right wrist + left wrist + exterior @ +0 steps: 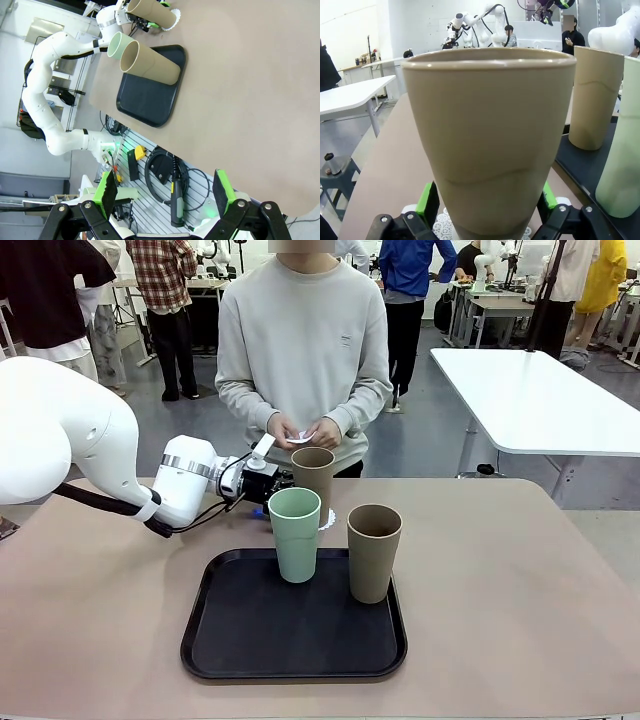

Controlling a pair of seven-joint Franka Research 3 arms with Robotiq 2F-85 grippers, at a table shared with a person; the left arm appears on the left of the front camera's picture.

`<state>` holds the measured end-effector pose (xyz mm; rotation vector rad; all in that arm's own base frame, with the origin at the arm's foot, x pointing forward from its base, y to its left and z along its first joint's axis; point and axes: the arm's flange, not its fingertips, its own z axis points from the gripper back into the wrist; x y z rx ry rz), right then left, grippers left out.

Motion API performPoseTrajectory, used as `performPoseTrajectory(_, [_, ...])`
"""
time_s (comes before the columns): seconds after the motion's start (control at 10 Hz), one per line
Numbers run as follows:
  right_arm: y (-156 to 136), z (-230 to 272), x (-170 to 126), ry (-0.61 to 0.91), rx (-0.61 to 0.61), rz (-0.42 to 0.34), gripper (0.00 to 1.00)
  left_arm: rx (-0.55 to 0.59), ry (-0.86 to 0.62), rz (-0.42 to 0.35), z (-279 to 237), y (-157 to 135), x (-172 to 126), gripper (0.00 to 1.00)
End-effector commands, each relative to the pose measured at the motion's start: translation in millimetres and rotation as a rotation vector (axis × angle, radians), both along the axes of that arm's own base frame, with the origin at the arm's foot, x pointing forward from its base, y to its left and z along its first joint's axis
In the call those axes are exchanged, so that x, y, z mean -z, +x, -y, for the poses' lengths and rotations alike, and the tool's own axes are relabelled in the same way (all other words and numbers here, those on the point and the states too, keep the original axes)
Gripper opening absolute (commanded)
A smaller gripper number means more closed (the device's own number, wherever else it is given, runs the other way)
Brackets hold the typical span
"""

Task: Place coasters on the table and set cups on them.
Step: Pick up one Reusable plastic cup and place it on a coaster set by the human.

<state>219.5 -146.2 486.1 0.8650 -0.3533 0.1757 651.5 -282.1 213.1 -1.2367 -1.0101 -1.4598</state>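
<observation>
- The left gripper point(275, 483) reaches in low from the table's left side. Its jaws are apart, with one green pad point(427, 197) on each side of the foot of a brown cup point(313, 480).
- The pads sit just beside the cup's wall. Whether they touch it cannot be told.
- That brown cup stands upright on a white paper doily point(327, 518), whose scalloped edge shows around its base. The doily lies on the beige table point(520, 580), toward the far edge near the middle and just beyond the far rim of the black tray point(215, 640).
- The tray lies near the table's near edge, about midway along it.
- A mint-green cup point(295, 533) stands upright on the tray by its far rim, left of centre.
- A second brown cup point(374, 550) stands upright on the tray near its right rim, apart from the green one.
- At the far edge, the person's hands point(305, 430) hold a small white paper coaster point(299, 436) in front of the body, above the table.
- The right gripper point(165, 200) hangs high above the table with its jaws wide apart and nothing between them.
- A white table point(540, 400) stands beyond the far right corner.
</observation>
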Motion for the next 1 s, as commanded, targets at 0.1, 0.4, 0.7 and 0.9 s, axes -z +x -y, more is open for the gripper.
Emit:
performPoseTrajectory(0.1, [0.6,-0.4,0.2,0.014,-0.003,0.002,1.0,0.024,0.001,-0.037,-1.4,5.1,-4.1,1.0])
performPoseTrajectory(0.4, [0.6,-0.4,0.2,0.014,-0.003,0.002,1.0,0.032,0.009,-0.055,-3.2,3.6,-4.2,1.0])
performPoseTrajectory(0.7, [0.6,-0.4,0.2,0.014,-0.003,0.002,1.0,0.034,0.021,-0.056,-6.2,1.6,-4.8,1.0])
performPoseTrajectory(0.9, [0.6,-0.4,0.2,0.014,-0.003,0.002,1.0,0.032,0.027,-0.055,-8.5,0.9,-5.6,1.0])
